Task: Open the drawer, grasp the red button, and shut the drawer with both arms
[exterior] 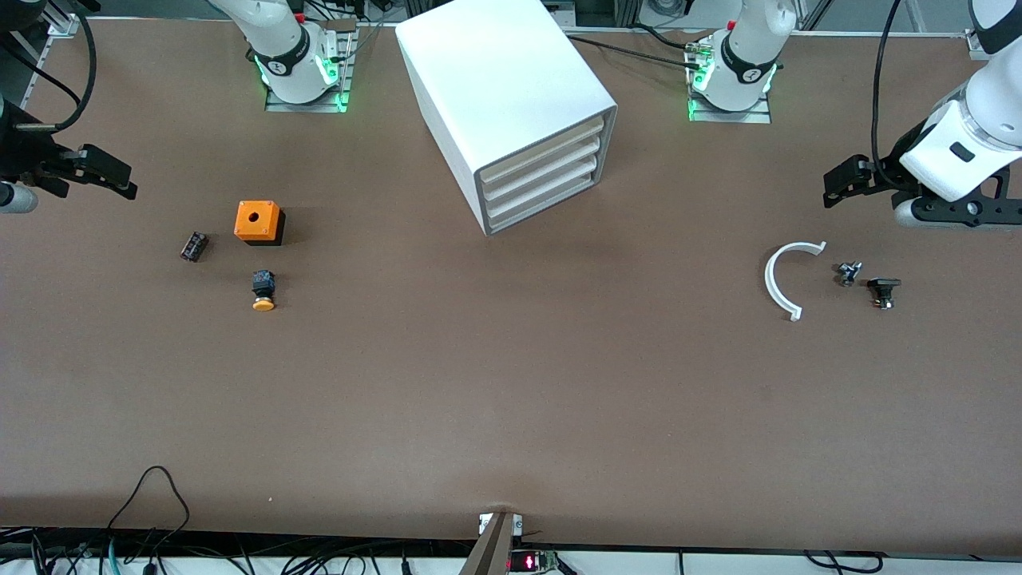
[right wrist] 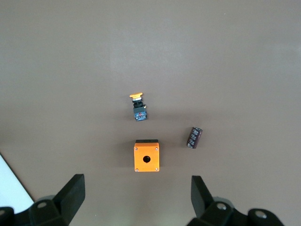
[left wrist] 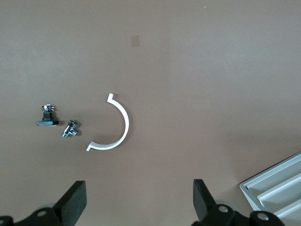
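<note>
Showing 4 cream-white drawers (exterior: 540,180) shut in white grey-rimmed cabinet (exterior: 499,88).

no text, labels or numbers can be read

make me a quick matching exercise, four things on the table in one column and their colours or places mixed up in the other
Things:
1. box with a hole
2. curved clip
3. drawer cabinet
4. yellow-capped button

Descriptions:
A. white half ring lying toward the left arm's end of the table
B. orange, beside a small dark cylinder
C. lying on its side, nearer the front camera than the orange box
D. white, four closed drawers, between the two arm bases

Pairs: 1-B, 2-A, 3-D, 4-C
</note>
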`<state>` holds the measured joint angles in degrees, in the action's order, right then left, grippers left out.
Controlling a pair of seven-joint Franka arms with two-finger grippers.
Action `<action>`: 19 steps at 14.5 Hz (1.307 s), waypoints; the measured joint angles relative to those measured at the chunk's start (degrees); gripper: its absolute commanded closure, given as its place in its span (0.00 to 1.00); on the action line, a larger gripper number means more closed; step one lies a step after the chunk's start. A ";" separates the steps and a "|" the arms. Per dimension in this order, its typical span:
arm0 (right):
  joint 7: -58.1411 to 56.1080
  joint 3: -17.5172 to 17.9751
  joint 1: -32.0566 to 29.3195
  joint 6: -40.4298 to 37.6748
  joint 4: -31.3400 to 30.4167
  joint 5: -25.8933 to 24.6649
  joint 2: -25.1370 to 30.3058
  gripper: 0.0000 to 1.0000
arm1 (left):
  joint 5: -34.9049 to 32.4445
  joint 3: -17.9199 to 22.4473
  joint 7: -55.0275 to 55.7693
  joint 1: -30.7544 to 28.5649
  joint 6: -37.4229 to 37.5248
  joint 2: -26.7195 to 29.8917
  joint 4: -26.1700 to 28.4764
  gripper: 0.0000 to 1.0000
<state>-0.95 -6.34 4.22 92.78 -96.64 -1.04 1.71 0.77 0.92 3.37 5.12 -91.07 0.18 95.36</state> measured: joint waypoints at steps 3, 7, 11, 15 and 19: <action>-0.04 1.38 -1.71 0.07 0.01 -0.01 0.01 0.00 | 0.41 0.00 0.00 0.14 0.21 -2.23 -1.16 0.00; -0.05 4.18 -4.08 0.29 0.04 -0.02 0.01 0.00 | 3.33 -0.28 -0.07 1.61 2.74 -9.84 -1.08 0.00; 0.01 5.71 -3.89 2.30 0.05 0.00 -0.63 0.00 | 21.27 -0.45 -0.08 3.97 3.29 -18.53 1.94 0.00; 0.03 6.23 -3.12 8.61 0.02 0.02 -4.71 0.00 | 34.11 -3.49 -1.39 7.11 1.09 -23.83 7.63 0.00; 0.15 6.31 -0.89 12.19 0.39 0.02 -8.25 0.00 | 43.96 -8.37 -7.35 9.00 -3.05 -24.60 13.74 0.01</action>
<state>-0.80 -0.02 3.34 104.97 -96.25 -1.02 -6.54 44.73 -7.45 -3.98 14.12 -94.12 -24.43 109.10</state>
